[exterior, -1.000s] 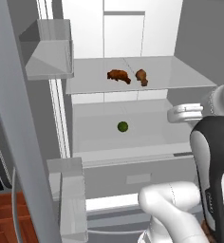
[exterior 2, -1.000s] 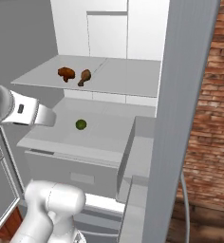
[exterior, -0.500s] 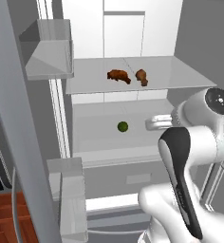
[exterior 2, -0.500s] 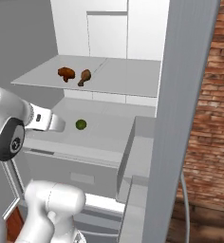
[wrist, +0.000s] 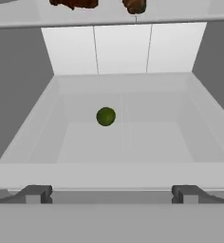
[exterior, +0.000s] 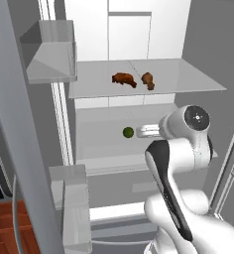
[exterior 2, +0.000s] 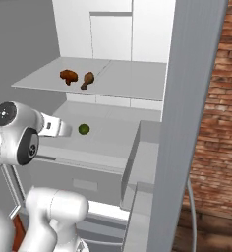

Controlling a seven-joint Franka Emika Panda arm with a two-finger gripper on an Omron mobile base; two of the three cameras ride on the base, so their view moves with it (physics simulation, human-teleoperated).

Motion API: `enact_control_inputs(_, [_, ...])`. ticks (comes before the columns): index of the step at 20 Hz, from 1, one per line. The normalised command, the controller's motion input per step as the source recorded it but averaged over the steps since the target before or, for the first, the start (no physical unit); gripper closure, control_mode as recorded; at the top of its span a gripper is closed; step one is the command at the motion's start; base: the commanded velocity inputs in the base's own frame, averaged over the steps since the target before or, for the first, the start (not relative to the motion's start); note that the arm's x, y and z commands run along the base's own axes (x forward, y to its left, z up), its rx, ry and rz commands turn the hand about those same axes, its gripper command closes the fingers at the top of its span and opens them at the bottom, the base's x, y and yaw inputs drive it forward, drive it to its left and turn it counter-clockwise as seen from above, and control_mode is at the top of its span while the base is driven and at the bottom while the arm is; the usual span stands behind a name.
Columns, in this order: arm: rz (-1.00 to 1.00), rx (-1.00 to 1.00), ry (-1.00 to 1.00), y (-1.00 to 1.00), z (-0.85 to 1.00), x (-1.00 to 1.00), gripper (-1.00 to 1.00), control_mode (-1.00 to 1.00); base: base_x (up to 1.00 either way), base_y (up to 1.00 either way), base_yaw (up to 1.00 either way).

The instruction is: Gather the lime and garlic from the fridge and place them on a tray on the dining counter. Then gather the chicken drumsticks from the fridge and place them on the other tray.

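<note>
Since half a second ago the arm has swung further in toward the fridge (exterior: 139, 30): in the left base view its round wrist joint now sits slightly lower and nearer the centre right, and the gripper (exterior: 141, 131) reaches to just beside the lime (exterior: 128, 132), no longer well apart from it. In the right base view the gripper (exterior 2: 66, 129) has likewise closed on the lime (exterior 2: 83, 129) from the left. The lime and the chicken drumsticks (exterior: 133, 79) have not shifted. The jaws stand wide apart and hold nothing; in the hand view the finger tips (wrist: 35, 193) frame the lime (wrist: 106, 116) at the centre, on the lower shelf, with the drumsticks (wrist: 104, 4) on the glass shelf above at the top edge. No brand, label or writing can be read.
</note>
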Motion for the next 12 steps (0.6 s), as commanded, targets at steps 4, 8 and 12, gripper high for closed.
enact_control_inputs(4, [0.0,0.0,0.0,0.08,-0.17,0.65,-1.0,-1.0,0.0,0.0,0.0])
enact_control_inputs(8, [0.02,0.0,0.0,0.0,-0.23,0.64,-1.0,-1.0,0.0,0.0,0.0])
enact_control_inputs(12, [0.02,0.0,0.0,0.0,-0.35,0.59,-1.0,-1.0,0.0,0.0,0.0])
